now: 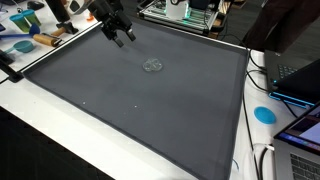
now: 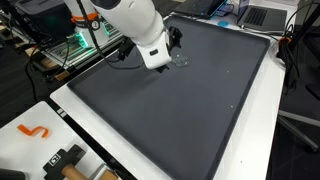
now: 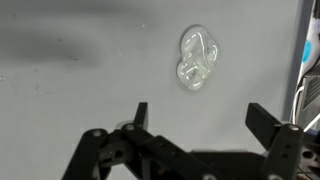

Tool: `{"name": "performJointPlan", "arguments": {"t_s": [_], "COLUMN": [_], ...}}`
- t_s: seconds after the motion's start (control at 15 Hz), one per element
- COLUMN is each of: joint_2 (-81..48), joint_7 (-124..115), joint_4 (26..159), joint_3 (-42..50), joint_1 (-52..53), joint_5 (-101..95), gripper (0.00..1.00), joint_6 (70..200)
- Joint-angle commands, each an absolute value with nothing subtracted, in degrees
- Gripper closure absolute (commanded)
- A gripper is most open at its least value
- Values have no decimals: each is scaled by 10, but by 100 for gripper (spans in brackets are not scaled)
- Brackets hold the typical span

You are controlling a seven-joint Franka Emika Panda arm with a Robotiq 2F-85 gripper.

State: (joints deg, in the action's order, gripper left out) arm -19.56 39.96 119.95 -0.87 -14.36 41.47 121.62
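1. Your gripper (image 3: 198, 112): black, two fingers (image 3: 140, 112). The jaws stand spread wide with nothing between them. It hangs above the mat and touches nothing.

2. Clear crumpled piece (image 3: 197, 58): small, glossy and see-through; you cannot tell the material. In the wrist view it lies flat on the mat just ahead of your fingertips, apart from both, and about as near to one as to the other. In both exterior views it sits close beside the gripper, in the mat's far half.

3. Dark grey mat (image 1: 150, 115): a plain rectangular sheet that covers most of the tabletop.

4. White table (image 1: 40, 115): shows as a bare border around the mat.

5. Blue disc (image 1: 264, 114): lies flat on the table's border beside the mat, well apart from your gripper.

6. Orange hook-shaped piece (image 2: 33, 131): lies on the table at a corner, well apart from everything above.
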Motion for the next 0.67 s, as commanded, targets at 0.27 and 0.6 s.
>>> {"name": "performJointPlan", "arguments": {"t_s": [0.27, 0.6], "joint_2": [-156, -124], "joint_7": [415, 401], "joint_4": [1260, 1286], "joint_3": [-4, -5], "joint_1": [-118, -97], "joint_5": [427, 412], "gripper": [0, 0], "joint_6": [1272, 1296]}}
